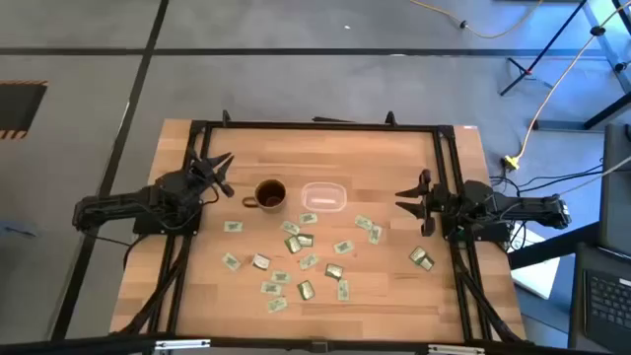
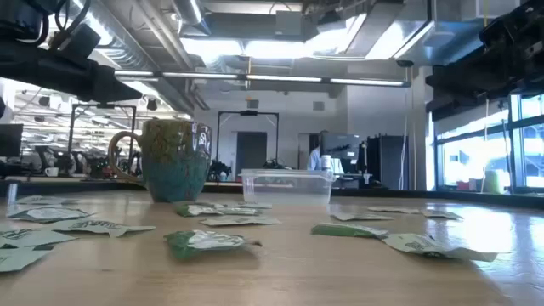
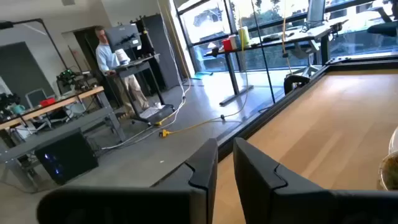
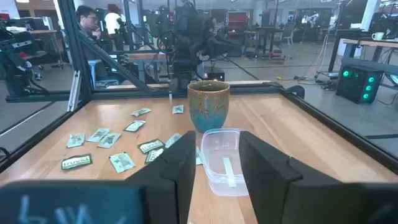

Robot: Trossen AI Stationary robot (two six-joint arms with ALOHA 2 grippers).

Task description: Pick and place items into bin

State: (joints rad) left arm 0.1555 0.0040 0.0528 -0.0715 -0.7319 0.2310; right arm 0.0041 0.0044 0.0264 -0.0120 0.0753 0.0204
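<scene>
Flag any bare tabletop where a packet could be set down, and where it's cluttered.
Bare: the far strip behind the round brown mug and clear plastic bin, and the wood left of the mug. Crowded: the pale green and white packets scattered across the middle and near side, in front of both.

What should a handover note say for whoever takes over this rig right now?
Left gripper: open, empty, waiting at the table's left edge.
Right gripper: open, empty, at the right edge, facing the clear bin.
Bin sits mid-table beside the brown mug; only a thin white strip seems to lie inside.
The packets lie scattered across the table, mostly nearer the front.
All picking remains.
</scene>
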